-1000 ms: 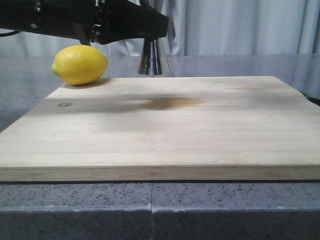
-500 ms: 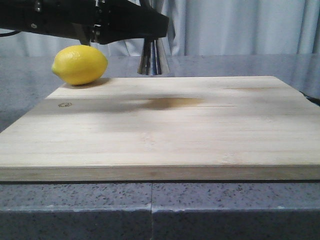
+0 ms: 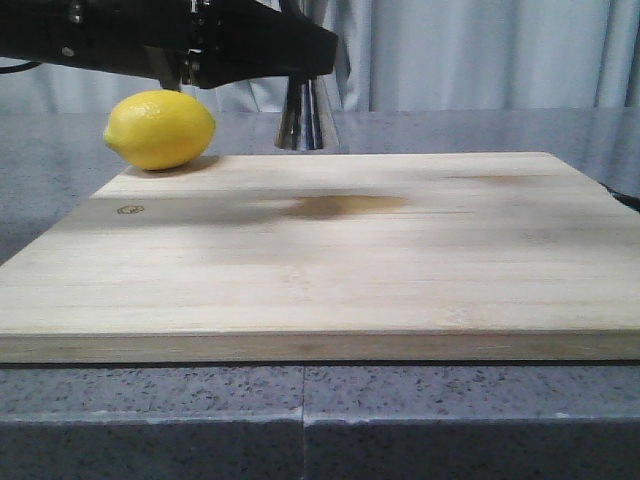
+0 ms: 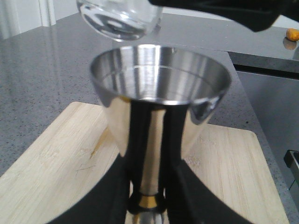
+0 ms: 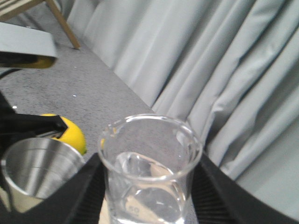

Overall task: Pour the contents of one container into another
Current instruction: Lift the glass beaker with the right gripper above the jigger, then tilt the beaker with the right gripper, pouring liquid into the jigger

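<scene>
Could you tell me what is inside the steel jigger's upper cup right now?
In the left wrist view the jigger shows bare shiny walls with a faint ring line; clear liquid may be there, but I cannot tell. The cup's bottom is hidden by its near rim. The glass beaker hangs above it.

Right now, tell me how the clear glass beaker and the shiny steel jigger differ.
The clear glass beaker is transparent; the shiny steel jigger is opaque and mirror-like. The beaker has straight walls, the jigger flares from a narrow gold-banded waist. The right gripper holds the beaker, the left gripper the jigger. Both have open round mouths.
</scene>
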Robot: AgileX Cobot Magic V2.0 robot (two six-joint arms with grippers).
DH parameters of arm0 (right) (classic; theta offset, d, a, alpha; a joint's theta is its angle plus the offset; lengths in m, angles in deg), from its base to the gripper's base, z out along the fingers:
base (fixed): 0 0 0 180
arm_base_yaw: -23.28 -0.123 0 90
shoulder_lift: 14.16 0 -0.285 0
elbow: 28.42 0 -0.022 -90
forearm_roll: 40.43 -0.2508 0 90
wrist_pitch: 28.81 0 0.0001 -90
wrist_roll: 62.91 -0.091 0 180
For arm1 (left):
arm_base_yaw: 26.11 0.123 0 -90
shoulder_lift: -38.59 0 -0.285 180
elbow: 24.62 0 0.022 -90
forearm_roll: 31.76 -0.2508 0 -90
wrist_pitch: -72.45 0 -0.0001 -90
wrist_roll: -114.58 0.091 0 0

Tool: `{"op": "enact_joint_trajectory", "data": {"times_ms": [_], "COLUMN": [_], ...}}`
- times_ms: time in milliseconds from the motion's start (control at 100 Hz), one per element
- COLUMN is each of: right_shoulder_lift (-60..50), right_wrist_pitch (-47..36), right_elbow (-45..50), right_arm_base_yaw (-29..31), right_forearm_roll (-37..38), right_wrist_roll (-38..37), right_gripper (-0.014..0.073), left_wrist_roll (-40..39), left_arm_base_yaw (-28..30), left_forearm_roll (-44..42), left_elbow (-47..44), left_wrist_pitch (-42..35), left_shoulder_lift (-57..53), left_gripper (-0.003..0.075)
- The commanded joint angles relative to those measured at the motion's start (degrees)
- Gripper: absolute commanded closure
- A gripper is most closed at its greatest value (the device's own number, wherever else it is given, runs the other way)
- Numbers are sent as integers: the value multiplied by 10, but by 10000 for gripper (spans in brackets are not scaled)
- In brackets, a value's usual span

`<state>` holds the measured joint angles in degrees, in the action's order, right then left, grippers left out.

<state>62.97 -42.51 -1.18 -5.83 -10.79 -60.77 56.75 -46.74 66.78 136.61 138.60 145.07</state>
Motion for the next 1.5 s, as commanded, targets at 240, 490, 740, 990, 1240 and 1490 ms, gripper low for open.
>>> {"op": "enact_joint_trajectory", "data": {"times_ms": [240,490,740,990,1240,1490], "right_shoulder_lift": [-20,-20,-20,-20,-20,-20], "right_wrist_pitch": [-17,-7,9,14,28,38], "right_elbow": [-51,-61,-61,-61,-61,-61], "right_arm_base_yaw": [-9,-9,-9,-11,-25,-26], "right_forearm_roll": [53,85,122,149,185,209], "right_wrist_roll": [3,3,3,3,3,3], "right_gripper": [369,369,369,369,369,369], "left_wrist_roll": [-5,-5,-5,-5,-5,-5], "left_arm_base_yaw": [-3,-3,-3,-3,-3,-3], "left_forearm_roll": [37,31,31,31,31,31], "left_elbow": [16,16,16,16,16,16], "left_wrist_pitch": [61,61,61,61,61,61], "left_shoulder_lift": [-30,-30,-30,-30,-30,-30], "left_gripper": [648,648,648,648,648,648]}}
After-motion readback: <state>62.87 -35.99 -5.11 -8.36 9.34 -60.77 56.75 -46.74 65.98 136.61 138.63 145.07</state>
